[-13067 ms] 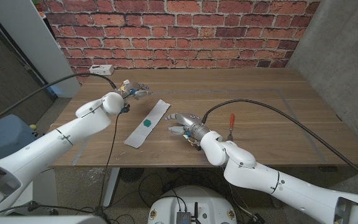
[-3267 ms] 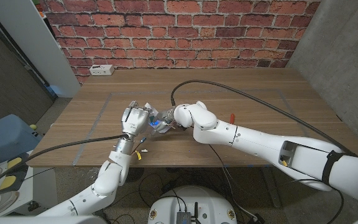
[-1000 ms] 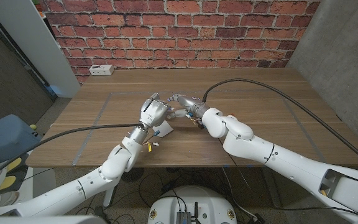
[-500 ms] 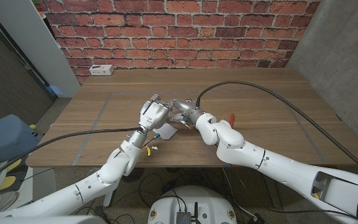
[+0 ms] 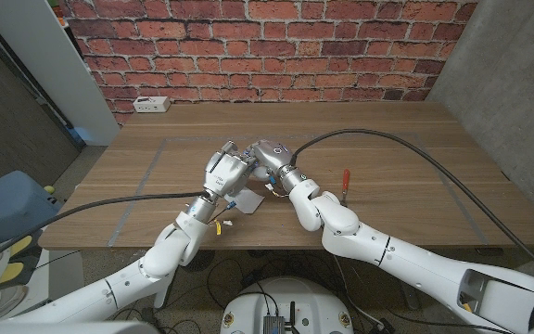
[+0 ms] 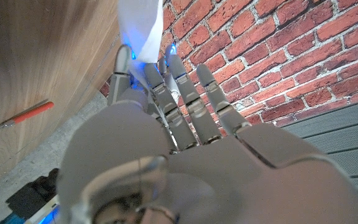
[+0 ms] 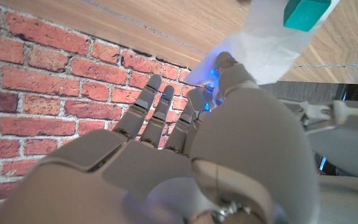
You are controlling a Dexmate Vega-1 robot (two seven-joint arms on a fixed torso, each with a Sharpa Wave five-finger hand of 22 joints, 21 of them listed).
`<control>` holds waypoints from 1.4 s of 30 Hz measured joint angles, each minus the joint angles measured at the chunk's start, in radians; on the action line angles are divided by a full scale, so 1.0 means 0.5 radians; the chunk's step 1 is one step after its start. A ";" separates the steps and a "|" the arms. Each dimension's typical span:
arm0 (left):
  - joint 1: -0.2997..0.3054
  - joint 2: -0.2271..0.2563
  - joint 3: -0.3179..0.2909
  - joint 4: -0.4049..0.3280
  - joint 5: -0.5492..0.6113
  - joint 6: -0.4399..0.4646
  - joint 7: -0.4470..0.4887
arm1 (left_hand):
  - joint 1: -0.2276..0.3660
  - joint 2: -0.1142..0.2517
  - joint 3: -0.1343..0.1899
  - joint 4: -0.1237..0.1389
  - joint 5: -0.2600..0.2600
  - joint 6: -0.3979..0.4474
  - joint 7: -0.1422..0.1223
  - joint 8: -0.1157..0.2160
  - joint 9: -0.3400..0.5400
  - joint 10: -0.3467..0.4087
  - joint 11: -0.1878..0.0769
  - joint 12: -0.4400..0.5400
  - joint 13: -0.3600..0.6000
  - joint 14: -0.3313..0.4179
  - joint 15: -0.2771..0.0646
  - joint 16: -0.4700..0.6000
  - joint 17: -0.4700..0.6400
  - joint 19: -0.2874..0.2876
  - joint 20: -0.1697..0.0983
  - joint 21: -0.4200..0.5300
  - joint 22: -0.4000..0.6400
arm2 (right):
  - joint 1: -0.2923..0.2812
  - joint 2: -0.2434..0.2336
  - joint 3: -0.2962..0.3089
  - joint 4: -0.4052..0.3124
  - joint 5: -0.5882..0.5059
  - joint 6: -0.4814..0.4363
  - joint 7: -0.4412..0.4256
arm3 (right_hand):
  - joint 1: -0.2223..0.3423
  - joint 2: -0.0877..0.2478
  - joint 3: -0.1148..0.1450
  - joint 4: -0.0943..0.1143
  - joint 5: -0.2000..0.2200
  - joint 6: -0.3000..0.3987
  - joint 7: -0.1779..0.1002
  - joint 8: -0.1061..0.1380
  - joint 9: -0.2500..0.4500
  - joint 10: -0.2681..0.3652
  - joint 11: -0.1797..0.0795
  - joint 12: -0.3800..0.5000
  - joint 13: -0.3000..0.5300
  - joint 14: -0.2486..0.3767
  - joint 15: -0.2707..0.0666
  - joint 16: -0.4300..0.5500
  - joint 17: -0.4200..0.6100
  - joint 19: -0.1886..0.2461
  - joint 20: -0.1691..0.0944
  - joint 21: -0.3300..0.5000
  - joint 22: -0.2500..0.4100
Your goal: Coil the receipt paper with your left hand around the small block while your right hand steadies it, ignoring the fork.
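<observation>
White receipt paper (image 7: 272, 46) now lifted off the brown worktop (image 5: 397, 148), bunched between the two hands near the front middle; lay flat and long a while ago, slanting from front-left to back-right; no clear long line to it now, just a crumpled sheet, so hard to say which way it points; small teal block (image 7: 303, 12) showing against the paper at its far end; left hand (image 5: 225, 172) moved in from the back-left, pressed close beside the right hand (image 5: 269, 160); left fingers (image 6: 185, 93) out long and close together, touching the paper; right fingers (image 7: 160, 102) out straight too, thumb up against the paper; real grip cannot be told for either hand; looks like coiling begun, not done; red-handled fork (image 5: 345, 178) off to the right, left alone.
</observation>
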 measured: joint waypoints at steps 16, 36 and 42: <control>0.072 0.123 -0.168 -0.107 -0.378 -0.359 -0.068 | -0.306 0.224 -0.165 0.210 0.017 -0.379 -0.242 0.012 0.000 -0.625 0.196 -0.174 -0.072 -0.606 0.127 -0.040 -0.144 -0.258 0.215 -0.237 0.000 | -0.004 0.015 -0.028 0.017 -0.331 0.016 0.080 | 0.027 -0.010 -0.008 0.005 -0.003 0.064 -0.022 -0.044 -0.016 0.003 -0.004 -0.006 0.000 0.007 -0.007 -0.010 -0.006 0.007 -0.007 0.000 0.000; 0.183 0.184 -0.429 -0.076 -0.893 -1.002 0.116 | -0.536 -0.059 -0.053 0.101 0.047 -0.046 -0.136 0.091 0.000 -0.565 0.299 -0.119 -0.101 -0.668 0.111 0.003 -0.206 -0.225 0.264 -0.346 0.006 | -0.045 -0.007 -0.045 -0.075 -0.623 0.026 0.315 | 0.068 -0.052 0.011 0.006 0.006 0.153 0.024 -0.117 -0.026 0.012 0.008 -0.064 0.001 0.010 -0.010 -0.083 -0.034 -0.008 -0.007 -0.010 0.000; 0.370 0.330 -0.593 -0.300 -0.913 -0.887 -0.096 | -0.452 -0.247 -0.052 -0.062 0.046 -0.011 0.029 0.088 0.000 -0.602 0.276 -0.144 -0.098 -0.881 0.124 -0.074 -0.261 -0.315 0.251 -0.408 0.006 | -0.066 -0.003 -0.044 -0.066 -0.653 0.035 0.370 | 0.068 -0.052 0.018 0.013 0.014 0.153 0.024 -0.135 -0.026 0.020 0.001 -0.058 0.001 0.010 -0.010 -0.083 -0.043 -0.008 -0.007 -0.010 -0.001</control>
